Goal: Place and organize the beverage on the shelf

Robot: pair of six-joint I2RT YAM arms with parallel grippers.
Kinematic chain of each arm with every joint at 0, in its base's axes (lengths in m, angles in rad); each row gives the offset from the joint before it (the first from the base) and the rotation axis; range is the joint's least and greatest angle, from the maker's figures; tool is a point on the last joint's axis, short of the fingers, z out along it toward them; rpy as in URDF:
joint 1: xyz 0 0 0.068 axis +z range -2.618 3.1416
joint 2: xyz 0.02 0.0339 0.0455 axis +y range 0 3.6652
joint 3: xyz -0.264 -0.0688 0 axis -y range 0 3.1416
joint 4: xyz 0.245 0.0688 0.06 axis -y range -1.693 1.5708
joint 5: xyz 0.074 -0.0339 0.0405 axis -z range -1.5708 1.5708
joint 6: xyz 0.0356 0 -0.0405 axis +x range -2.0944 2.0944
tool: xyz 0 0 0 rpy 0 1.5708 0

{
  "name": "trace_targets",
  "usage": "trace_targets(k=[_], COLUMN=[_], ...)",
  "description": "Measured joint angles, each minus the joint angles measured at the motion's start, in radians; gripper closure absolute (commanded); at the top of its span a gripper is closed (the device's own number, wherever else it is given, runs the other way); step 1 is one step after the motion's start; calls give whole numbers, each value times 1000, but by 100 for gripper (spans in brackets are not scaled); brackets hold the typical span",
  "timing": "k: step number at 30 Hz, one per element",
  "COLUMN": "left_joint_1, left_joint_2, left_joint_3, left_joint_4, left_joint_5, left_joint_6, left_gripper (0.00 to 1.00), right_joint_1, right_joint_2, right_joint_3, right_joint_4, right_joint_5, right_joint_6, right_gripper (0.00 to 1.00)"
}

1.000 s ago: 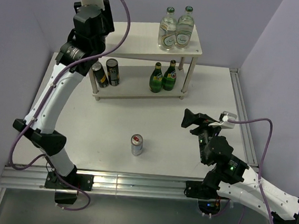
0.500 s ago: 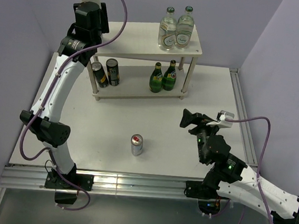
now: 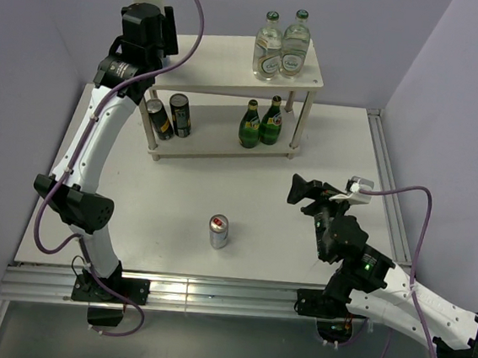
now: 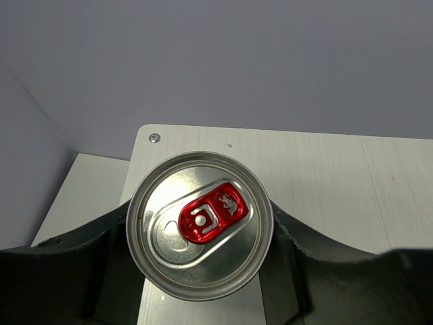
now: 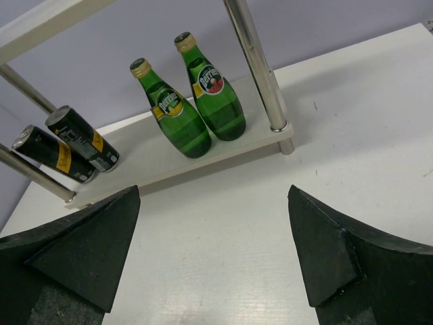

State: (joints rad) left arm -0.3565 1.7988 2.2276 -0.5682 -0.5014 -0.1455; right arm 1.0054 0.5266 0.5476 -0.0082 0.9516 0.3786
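Left arm's been straightened up a touch, w/ can clamped in left gripper over shelf at 9 o'clock end of top board, right gripper held wide & empty; released that near the edge, can could be tipped off.

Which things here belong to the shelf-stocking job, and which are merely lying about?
Job: shelf; clear bottles; green bottles; dark cans; table can; held can, over the top board.
Lying about: purple cable; metal rail.
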Motion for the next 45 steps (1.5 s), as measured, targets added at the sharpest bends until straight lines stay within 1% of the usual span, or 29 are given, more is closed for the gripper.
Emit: trace_targets(k=[2,3,6,9,14,15,18,21,24,26,28,30,35,38,41,43,45], left_joint_1=[1,2,3,3,4,4,4,3,0,-13,-49,-114,-340,-430,-470,-495,-542], left_joint_2=[0,0,0,0,0,0,0,-14,-100,-191,-298,-393,-632,-777,-896,-954,-974], left_joint_3=[0,0,0,0,0,0,0,-20,-139,-248,-349,-419,-596,-774,-986,-1152,-1300], left_joint_4=[1,2,3,3,3,3,2,2,-3,-8,-24,-32,-40,-32,13,43,98], left_joint_5=[3,6,8,9,8,9,9,12,18,18,11,-4,-14,9,51,75,77], left_joint_6=[0,-1,0,-2,-2,-2,-6,-22,-41,-51,-60,-67,-128,-199,-274,-335,-390], left_gripper=[33,26,17,14,11,8,2,1,1,1,1,1,1,1,5,5,5], right_joint_1=[0,0,0,0,0,0,0,0,0,0,0,0,0,0,0,0,0], right_joint_2=[2,2,3,3,3,3,3,3,7,20,36,45,48,50,52,51,52], right_joint_3=[0,0,0,0,0,0,0,0,0,0,0,0,0,0,0,0,0], right_joint_4=[0,0,0,0,0,0,0,0,2,3,1,1,0,0,0,0,0], right_joint_5=[0,0,0,0,0,0,0,0,0,1,1,1,2,9,16,25,29], right_joint_6=[2,3,3,5,7,7,8,8,10,10,10,10,10,10,10,10,9], right_gripper=[4,4,4,4,4,4,4,3,2,2,2,2,2,1,1,1,1])
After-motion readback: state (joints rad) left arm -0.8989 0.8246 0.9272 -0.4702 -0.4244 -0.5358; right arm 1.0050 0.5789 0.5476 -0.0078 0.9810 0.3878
